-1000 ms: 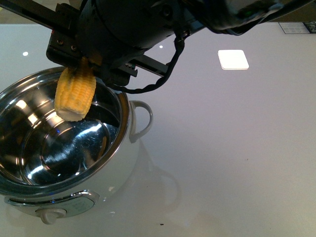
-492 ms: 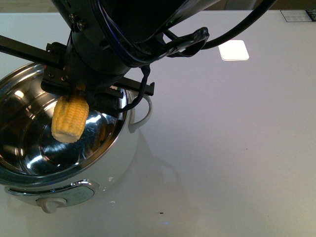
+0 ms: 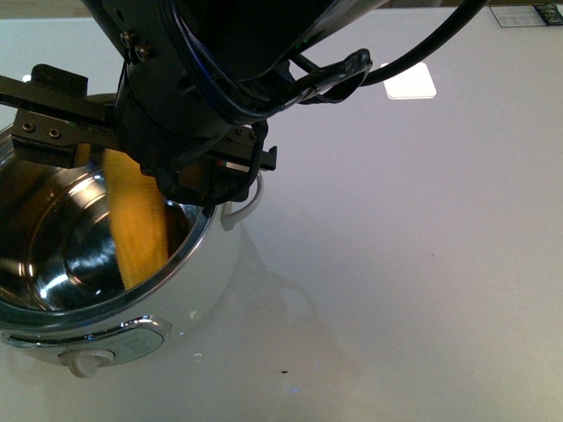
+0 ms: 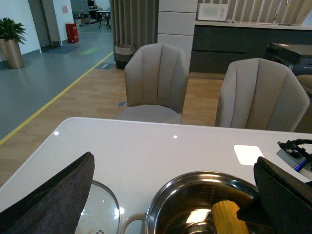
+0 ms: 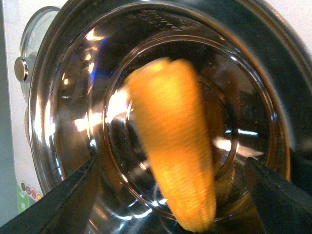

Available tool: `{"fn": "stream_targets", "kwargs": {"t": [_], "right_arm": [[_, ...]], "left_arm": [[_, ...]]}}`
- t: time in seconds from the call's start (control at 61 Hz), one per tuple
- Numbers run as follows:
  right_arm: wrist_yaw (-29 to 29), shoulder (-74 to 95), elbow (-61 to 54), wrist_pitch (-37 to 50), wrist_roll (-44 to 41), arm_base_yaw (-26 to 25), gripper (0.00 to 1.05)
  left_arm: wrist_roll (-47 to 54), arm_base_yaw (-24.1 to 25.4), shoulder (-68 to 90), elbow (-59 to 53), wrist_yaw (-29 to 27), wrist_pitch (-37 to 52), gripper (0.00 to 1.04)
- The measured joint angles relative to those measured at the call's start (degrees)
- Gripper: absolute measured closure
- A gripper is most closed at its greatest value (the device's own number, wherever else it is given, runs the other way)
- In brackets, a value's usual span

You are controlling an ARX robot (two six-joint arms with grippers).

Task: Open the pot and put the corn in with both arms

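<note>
The corn shows as a blurred yellow streak inside the open pot at the lower left of the front view, touching neither finger of the right gripper. The right wrist view shows those dark fingers spread wide on either side of the cob, over the steel bowl. The left wrist view shows the glass lid lying on the table beside the pot, low in the frame between the parted, empty fingers of the left gripper.

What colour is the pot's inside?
Shiny bare steel, mirror-like; the pot interior shows best in the right wrist view.
</note>
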Motion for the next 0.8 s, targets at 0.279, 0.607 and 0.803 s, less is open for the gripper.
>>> {"fn": "stream_targets", "kwargs": {"t": [0.279, 0.607, 0.803], "right_arm": [[2.4, -12.44, -8.22, 2.89, -1.29, -5.7, 0.09], [4.44, -40.28, -24.7, 3.82, -6.93, -21.44, 0.09], [4.76, -53.92, -31.12, 0.46, -12.76, -30.36, 0.09]], "left_arm": [[0.0, 0.0, 0.0, 0.0, 0.0, 0.0, 0.07], [0.0, 0.0, 0.0, 0.0, 0.0, 0.0, 0.07], [0.0, 0.0, 0.0, 0.0, 0.0, 0.0, 0.07]]}}
